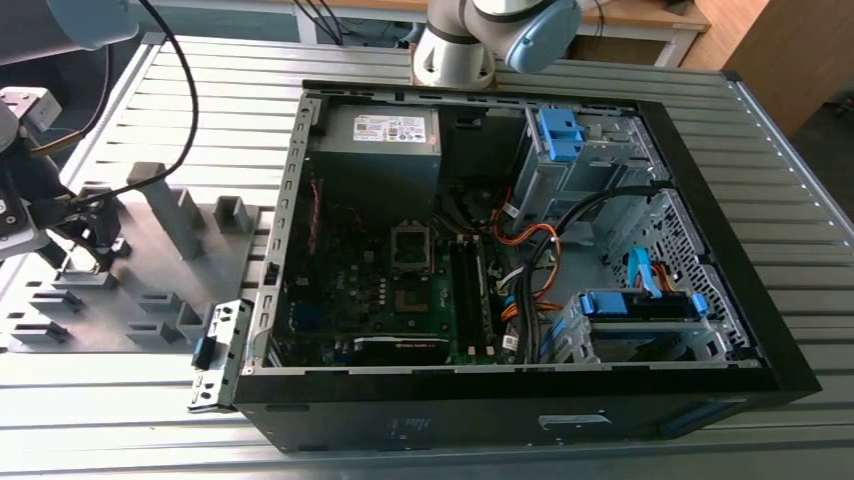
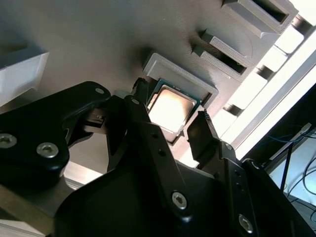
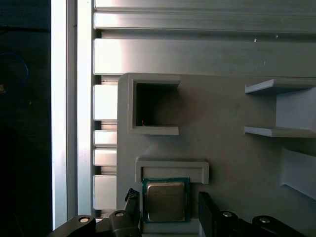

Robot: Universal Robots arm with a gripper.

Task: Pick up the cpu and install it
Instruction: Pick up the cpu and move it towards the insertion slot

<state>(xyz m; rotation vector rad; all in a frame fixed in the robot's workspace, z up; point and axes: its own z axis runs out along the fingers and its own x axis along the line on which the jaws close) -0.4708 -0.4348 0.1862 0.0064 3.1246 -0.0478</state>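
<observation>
- cpu (image 3: 165,200) lies flat, metal top up, in a shallow recessed seat of the grey fixture tray (image 3: 232,163); one side backs onto the seat's raised U-shaped lip.
- Near-square outline, so no clear long axis; its edges run parallel to the seat walls, not skewed.
- Look: silver-grey metal lid with rounded corners and a thin green board rim around it; in the second wrist view the cpu (image 2: 170,109) glares bright under the light.
- gripper (image 3: 168,207) is down over the cpu with black fingers (image 3: 207,212) on two opposite sides; jaws are spread, with a gap showing on at least one side, nothing clamped.
- Exterior view: gripper (image 1: 87,245) is at the tray (image 1: 147,300), on the exterior view's left of the open computer case (image 1: 747,330); the green motherboard (image 1: 400,300) is inside it.
</observation>
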